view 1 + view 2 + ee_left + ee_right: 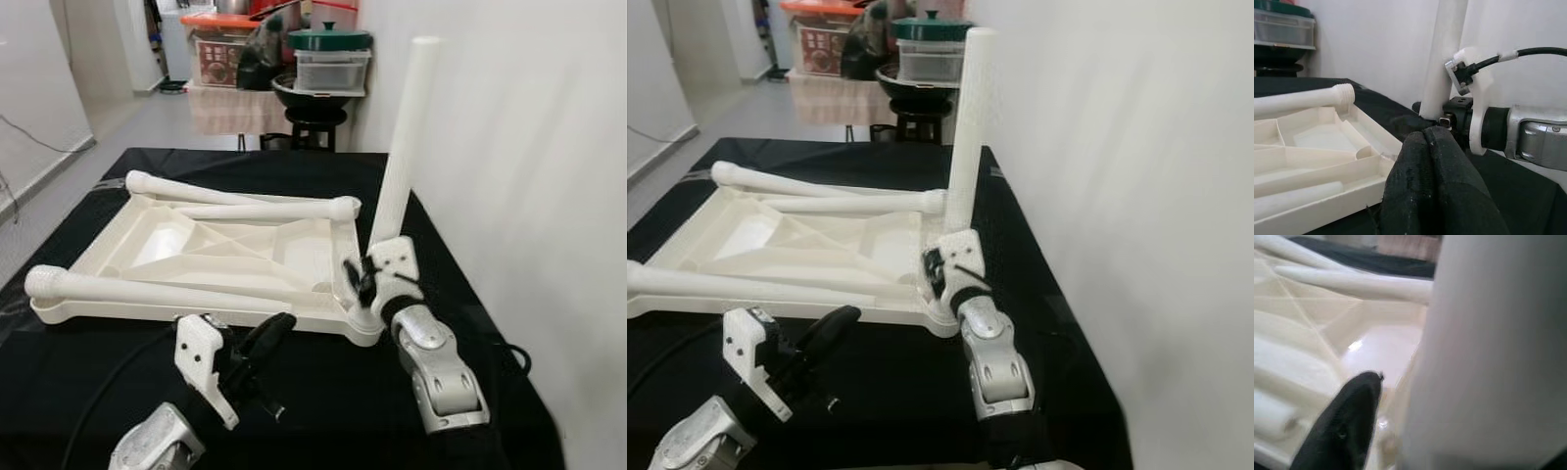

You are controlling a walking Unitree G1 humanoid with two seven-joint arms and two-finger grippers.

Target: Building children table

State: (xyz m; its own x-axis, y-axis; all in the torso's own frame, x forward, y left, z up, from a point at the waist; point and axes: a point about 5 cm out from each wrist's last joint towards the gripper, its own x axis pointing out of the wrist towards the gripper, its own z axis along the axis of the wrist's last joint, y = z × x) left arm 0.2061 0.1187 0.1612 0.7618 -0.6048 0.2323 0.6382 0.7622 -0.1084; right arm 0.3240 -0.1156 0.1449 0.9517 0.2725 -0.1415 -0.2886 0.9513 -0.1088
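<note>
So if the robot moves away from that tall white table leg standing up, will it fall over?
Probably, unless it is already screwed in. The tall white plastic leg is long and thin, standing at the corner of the upturned white tabletop, so it looks tippy. The right gripper is open at its base. It looks stiff and light, and being round, it would likely roll.

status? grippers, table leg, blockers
Right gripper open by upright leg at tabletop corner. Left gripper shut, idle nearby. Three loose legs lie across tabletop.
</note>
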